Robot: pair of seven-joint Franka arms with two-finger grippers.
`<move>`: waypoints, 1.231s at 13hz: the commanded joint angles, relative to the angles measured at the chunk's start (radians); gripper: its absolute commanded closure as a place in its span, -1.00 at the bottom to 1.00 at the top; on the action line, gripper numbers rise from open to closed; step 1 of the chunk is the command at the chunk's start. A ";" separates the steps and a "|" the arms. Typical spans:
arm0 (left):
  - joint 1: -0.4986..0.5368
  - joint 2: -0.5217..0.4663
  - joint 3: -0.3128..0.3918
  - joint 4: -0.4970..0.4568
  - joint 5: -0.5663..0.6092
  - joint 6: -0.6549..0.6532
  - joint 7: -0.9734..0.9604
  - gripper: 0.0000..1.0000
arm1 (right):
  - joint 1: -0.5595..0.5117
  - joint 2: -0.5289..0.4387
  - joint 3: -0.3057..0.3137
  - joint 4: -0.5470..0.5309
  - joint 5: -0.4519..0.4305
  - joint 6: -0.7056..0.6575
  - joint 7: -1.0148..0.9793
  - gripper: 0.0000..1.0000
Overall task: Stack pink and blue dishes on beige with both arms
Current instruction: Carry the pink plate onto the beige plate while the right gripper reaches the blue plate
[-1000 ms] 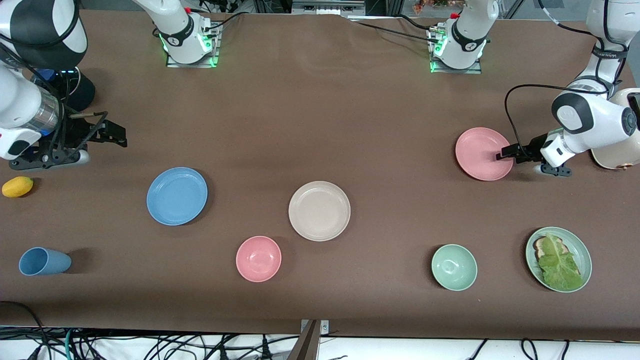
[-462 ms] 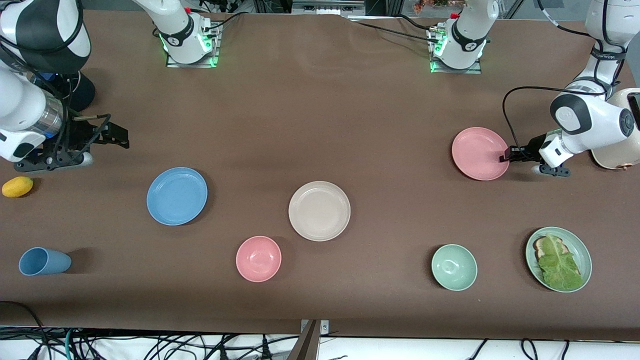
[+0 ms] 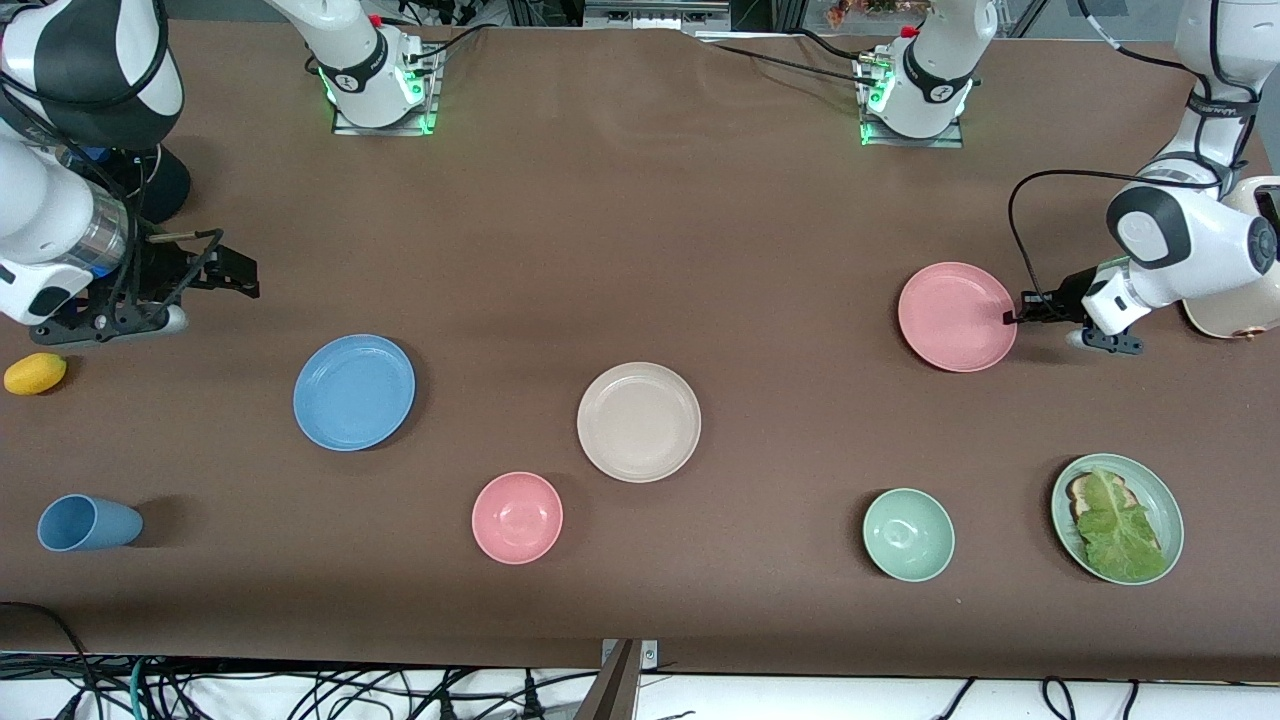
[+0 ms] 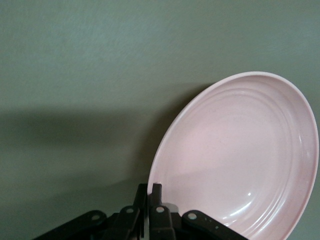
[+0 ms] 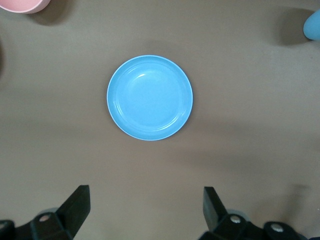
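The pink plate [image 3: 955,316] is at the left arm's end of the table. My left gripper [image 3: 1012,318] is shut on its rim at the edge toward that arm. In the left wrist view the pink plate [image 4: 245,155] stands tilted, its rim pinched in the left gripper [image 4: 151,192]. The blue plate [image 3: 353,391] lies flat toward the right arm's end. My right gripper [image 3: 237,276] hangs open and empty over bare table beside it. The right wrist view shows the blue plate [image 5: 149,97] ahead of the open right gripper [image 5: 146,205]. The beige plate [image 3: 638,421] lies mid-table, empty.
A pink bowl [image 3: 517,517], a green bowl [image 3: 908,534] and a green plate with toast and lettuce [image 3: 1117,517] sit nearer the front camera. A blue cup [image 3: 88,522] and a yellow fruit [image 3: 35,373] lie at the right arm's end. A cream toaster [image 3: 1235,310] stands beside the left arm.
The left gripper has shut on the pink plate's rim, and the plate has shifted slightly toward the middle and the front camera. The right arm has barely moved.
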 commanded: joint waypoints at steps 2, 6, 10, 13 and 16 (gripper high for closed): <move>-0.012 -0.053 0.005 0.226 0.069 -0.301 -0.109 1.00 | -0.004 0.001 0.002 -0.013 -0.003 0.020 -0.008 -1.00; -0.134 -0.070 0.002 0.383 0.116 -0.432 -0.281 1.00 | -0.006 0.043 -0.010 -0.014 -0.005 0.078 -0.020 -1.00; -0.334 -0.034 -0.003 0.476 0.117 -0.422 -0.554 1.00 | -0.006 0.072 -0.027 -0.065 -0.005 0.183 -0.023 -1.00; -0.484 0.046 -0.003 0.582 0.116 -0.417 -0.783 1.00 | -0.006 0.073 -0.029 -0.171 -0.005 0.325 -0.023 -1.00; -0.599 0.111 -0.003 0.615 0.114 -0.328 -0.952 1.00 | -0.006 0.104 -0.029 -0.224 -0.005 0.398 -0.023 -1.00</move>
